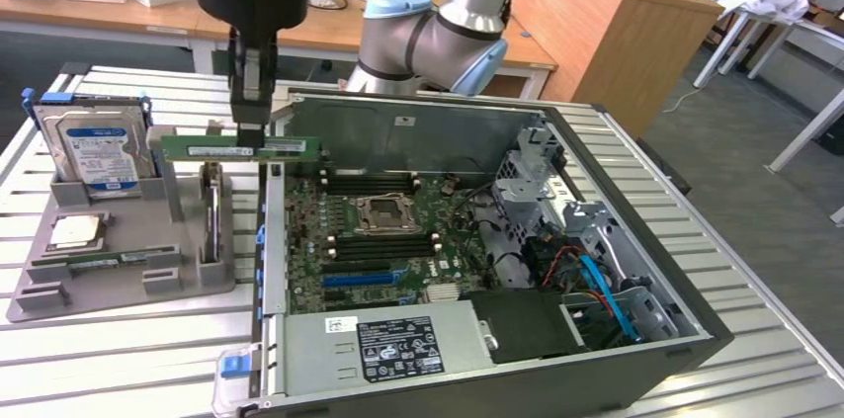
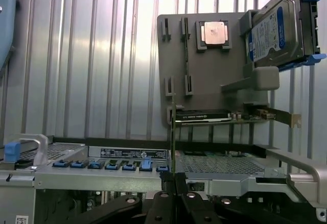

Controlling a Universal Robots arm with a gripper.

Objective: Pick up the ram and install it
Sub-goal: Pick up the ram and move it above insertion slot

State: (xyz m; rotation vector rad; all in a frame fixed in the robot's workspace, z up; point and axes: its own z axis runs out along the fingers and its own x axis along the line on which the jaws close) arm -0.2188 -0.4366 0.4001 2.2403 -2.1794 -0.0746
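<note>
**Inspector:** When the scene was examined from the exterior view's left, what stood first?

**Assessor:** A grey holder tray (image 1: 132, 285). It bore an upright hard drive (image 1: 95, 153), a processor chip (image 1: 75, 230) lying flat, and a second green stick (image 1: 106, 260) lying in its slot.

**Inspector:** And the arm?

**Assessor:** The arm (image 1: 442, 28) was bent at its elbow behind the computer case (image 1: 686, 319). Its black wrist hung straight down over the boundary between tray and case, with the gripper (image 1: 249, 133) pointing at the table.

**Inspector:** The fingers?

**Assessor:** Clenched on the ram (image 1: 296, 147), near the middle of its upper edge. The ram hung level and on edge, clear of the tray, its ends projecting either side of the fingers. From the wrist view, the ram (image 2: 173, 142) appeared edge-on, a thin line rising from between the fingers (image 2: 159, 206).

**Inspector:** Further right?

**Assessor:** The motherboard (image 1: 382, 240) lay exposed in the open case. The ram was above the case's wall, not seated.
</note>
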